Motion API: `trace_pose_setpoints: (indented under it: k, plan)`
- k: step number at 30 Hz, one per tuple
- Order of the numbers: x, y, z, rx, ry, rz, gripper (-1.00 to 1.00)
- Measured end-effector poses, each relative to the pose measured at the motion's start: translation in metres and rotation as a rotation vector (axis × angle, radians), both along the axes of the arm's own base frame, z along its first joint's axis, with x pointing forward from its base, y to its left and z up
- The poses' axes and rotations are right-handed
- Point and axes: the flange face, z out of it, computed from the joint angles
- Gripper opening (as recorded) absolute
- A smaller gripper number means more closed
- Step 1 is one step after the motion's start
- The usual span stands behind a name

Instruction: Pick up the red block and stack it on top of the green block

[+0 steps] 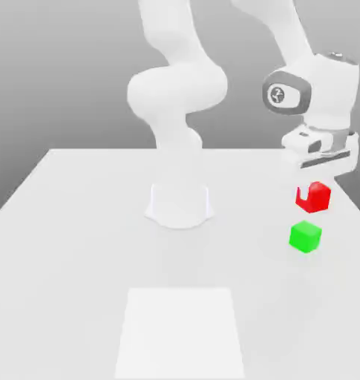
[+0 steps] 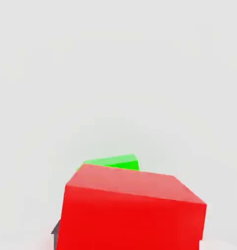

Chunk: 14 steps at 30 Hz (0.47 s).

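A white square panel (image 1: 180,332) lies at six o'clock on the pale desk (image 1: 86,245) in the exterior view.

The arm (image 1: 177,89) is glossy white, with smooth rounded segments and bulbous joints. Its wrist (image 1: 286,93) has a dark grey ring around a white disc bearing a small dark round emblem. The pincer (image 1: 304,185) is white too, below a pale blocky hand with dark grey trim.
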Motion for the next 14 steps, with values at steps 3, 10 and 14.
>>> trace_pose_setpoints:
  k: [3,10,14]
  plan:
    - [0.000,0.001,-0.011,0.000,-0.004,0.004,-1.00]
    - [0.000,0.001,-0.040,-0.001,-0.002,0.005,-1.00]
    - [0.002,-0.003,-0.056,-0.002,0.005,-0.011,1.00]
